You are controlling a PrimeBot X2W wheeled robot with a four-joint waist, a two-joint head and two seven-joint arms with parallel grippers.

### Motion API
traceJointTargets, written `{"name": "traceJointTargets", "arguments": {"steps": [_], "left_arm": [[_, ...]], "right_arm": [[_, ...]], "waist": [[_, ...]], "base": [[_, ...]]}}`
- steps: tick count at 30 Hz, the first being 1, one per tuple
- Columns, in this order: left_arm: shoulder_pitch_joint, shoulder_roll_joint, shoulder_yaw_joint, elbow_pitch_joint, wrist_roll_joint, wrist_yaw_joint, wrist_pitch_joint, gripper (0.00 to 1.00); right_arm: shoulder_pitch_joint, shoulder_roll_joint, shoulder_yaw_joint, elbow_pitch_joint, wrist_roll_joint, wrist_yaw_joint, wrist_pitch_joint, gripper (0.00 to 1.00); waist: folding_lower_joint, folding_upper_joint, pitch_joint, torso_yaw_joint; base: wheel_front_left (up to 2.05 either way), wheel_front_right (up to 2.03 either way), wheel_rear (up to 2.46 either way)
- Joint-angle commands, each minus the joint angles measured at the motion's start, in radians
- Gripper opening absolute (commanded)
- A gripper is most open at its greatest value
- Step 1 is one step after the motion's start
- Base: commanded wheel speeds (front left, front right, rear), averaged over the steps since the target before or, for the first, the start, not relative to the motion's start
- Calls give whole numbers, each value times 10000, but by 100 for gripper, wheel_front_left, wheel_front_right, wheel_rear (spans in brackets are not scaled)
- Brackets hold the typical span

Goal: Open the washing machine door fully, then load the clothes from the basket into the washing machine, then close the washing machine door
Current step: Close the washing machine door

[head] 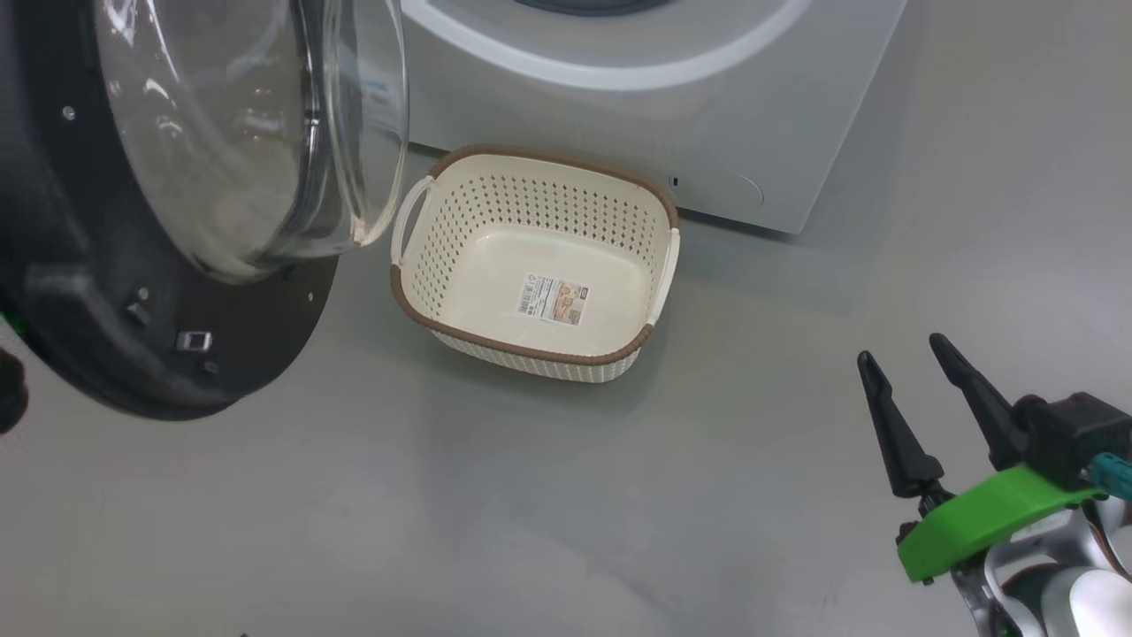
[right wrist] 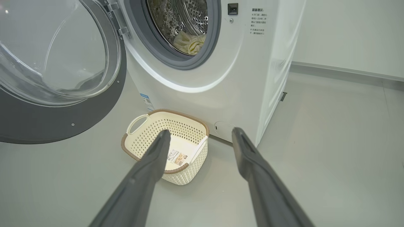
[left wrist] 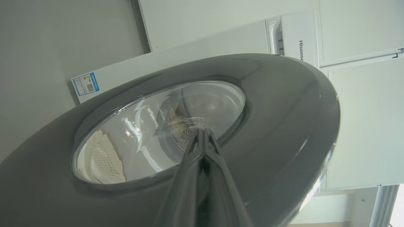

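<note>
Grey smooth floor (head: 531, 513) is spread under everything. At the left, the washing machine door (head: 53, 221) is swung wide open, its domed glass turned toward the basket. In the left wrist view, the left gripper (left wrist: 203, 134) is seen pressed shut with nothing between its fingers. They are laid close over the door's glossy dark outer rim, the tips at the edge of the glass — contact cannot be told.

Right of the door, the basket (head: 548, 157) is set on the floor just in front of the washing machine (head: 707, 106), its paper label (head: 554, 299) lying uncovered on its base. Farther back, the clothes (right wrist: 189, 42) are seen inside the steel drum — a cream-yellow bundle low in the opening. At the near right, the right gripper (head: 900, 347) is held above the floor with its fingers spread wide, gripping nothing, well apart from the basket.
</note>
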Motion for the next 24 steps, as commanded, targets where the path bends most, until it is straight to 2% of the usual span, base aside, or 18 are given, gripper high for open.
{"name": "traceJointTargets", "arguments": {"steps": [1,12,24], "left_arm": [[-61,383,200,-538,-5,-69,205,0],[627,-583,-159,-1984,-167,-69,1199,0],[800,-1375,-607,-2408,126,-69,1636,0]], "right_arm": [[-315,-31,235,-280,69,39,-160,100],[-336,271,375,186,151,39,-580,100],[-394,537,455,639,208,39,-998,100]], "waist": [[0,0,-54,-40],[0,0,-374,-717],[0,0,-592,-1988]], "base": [[0,0,0],[0,0,0],[0,0,0]]}}
